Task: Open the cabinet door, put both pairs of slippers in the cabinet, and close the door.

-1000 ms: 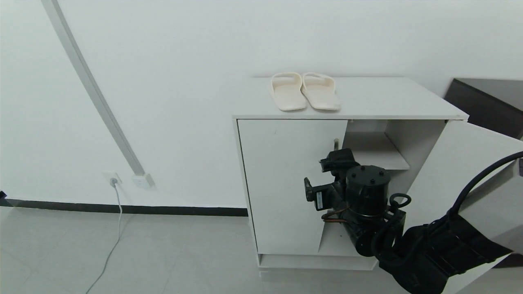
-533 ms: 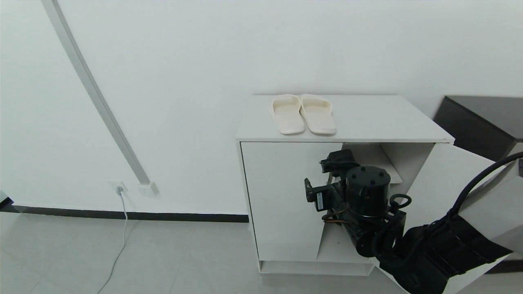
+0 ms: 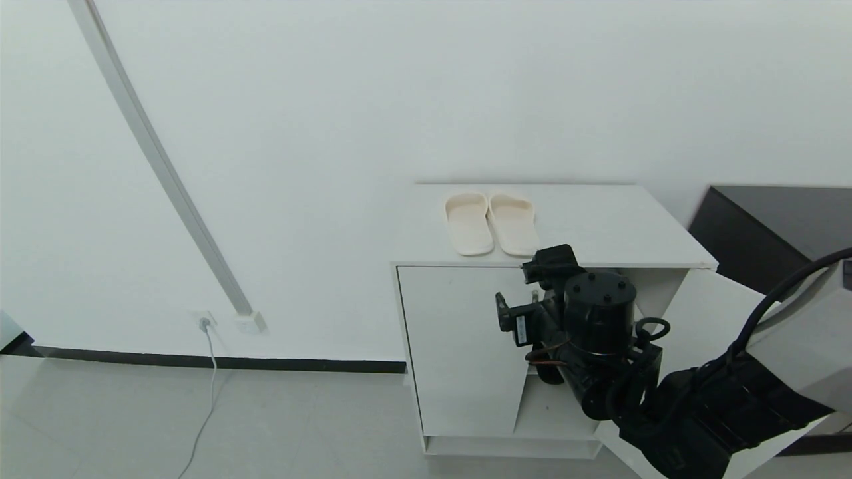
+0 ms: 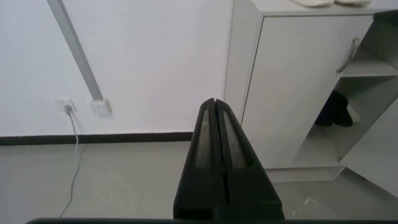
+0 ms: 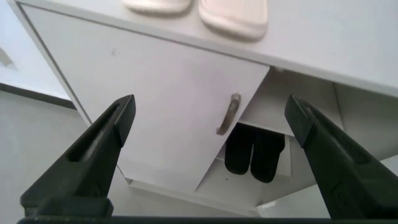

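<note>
Black furniture (image 3: 779, 219) right of cabinet (image 3: 599, 226)

Head camera looks down from farther back — both wrists face the cabinet (image 3: 459, 346), right nearest

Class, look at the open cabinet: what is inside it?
A black pair of slippers stands low inside, under a shelf. The closed door hides the rest.

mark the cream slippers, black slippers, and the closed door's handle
cream slippers (image 3: 469, 226): head view, footbed of the pair's left slipper.
black slippers (image 5: 268, 155): right wrist view, upper of one slipper.
door handle (image 5: 229, 115): right wrist view, middle of the bar.
</note>
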